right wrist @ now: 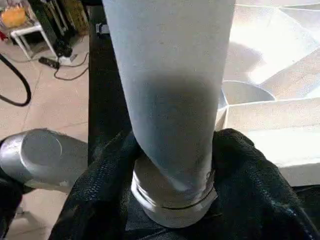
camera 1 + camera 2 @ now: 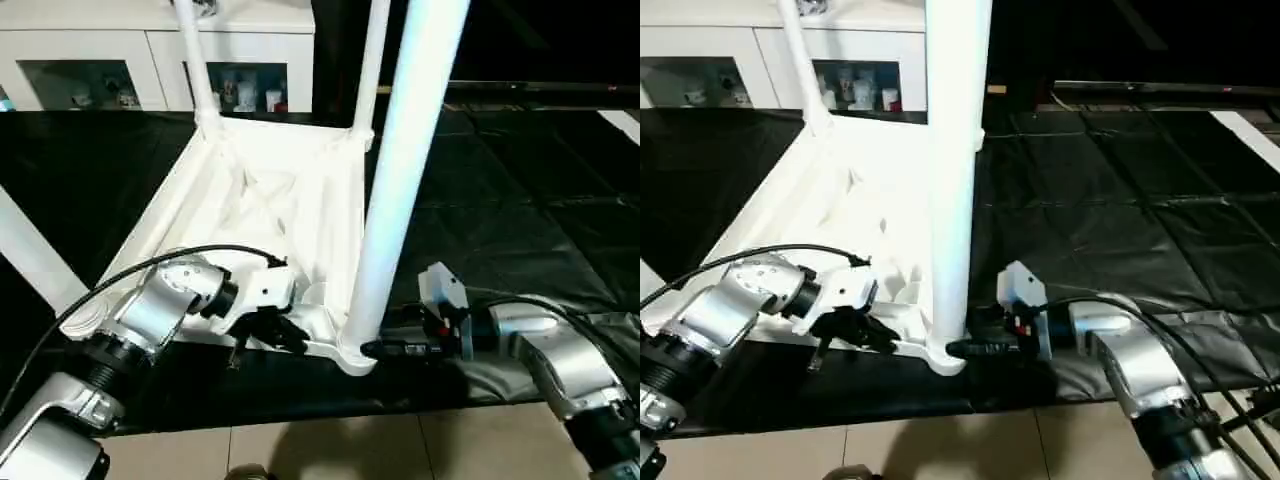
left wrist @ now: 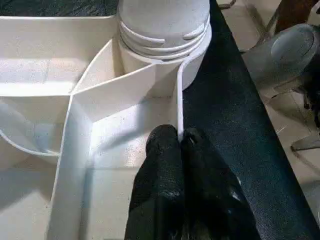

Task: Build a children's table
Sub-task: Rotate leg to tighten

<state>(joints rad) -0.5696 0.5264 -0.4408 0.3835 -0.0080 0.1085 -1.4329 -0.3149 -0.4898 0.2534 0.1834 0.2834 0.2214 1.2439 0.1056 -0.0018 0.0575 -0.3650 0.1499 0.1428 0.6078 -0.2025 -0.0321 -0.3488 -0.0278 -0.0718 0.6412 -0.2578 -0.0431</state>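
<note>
The children's table lies upside down on the black mat, its white top (image 2: 290,200) showing the ribbed underside. Three legs stand up from corner sockets: the thick near one (image 2: 400,180), a far-left one (image 2: 195,60) and a far-right one (image 2: 370,65). Another leg (image 2: 30,250) slants at the left edge. My left gripper (image 2: 285,335) is shut on the top's thin near rim (image 3: 177,95), just beside the near leg's socket. My right gripper (image 2: 375,348) reaches in from the right, and its black fingers (image 1: 100,185) hug the near leg's base just above the threads (image 1: 170,200).
A white cabinet with glass doors (image 2: 90,60) stands behind the mat. The black mat (image 2: 520,190) stretches away to the right. Its front edge meets a tiled floor (image 2: 330,450) just below the near corner. A black cable (image 2: 150,262) arcs over my left forearm.
</note>
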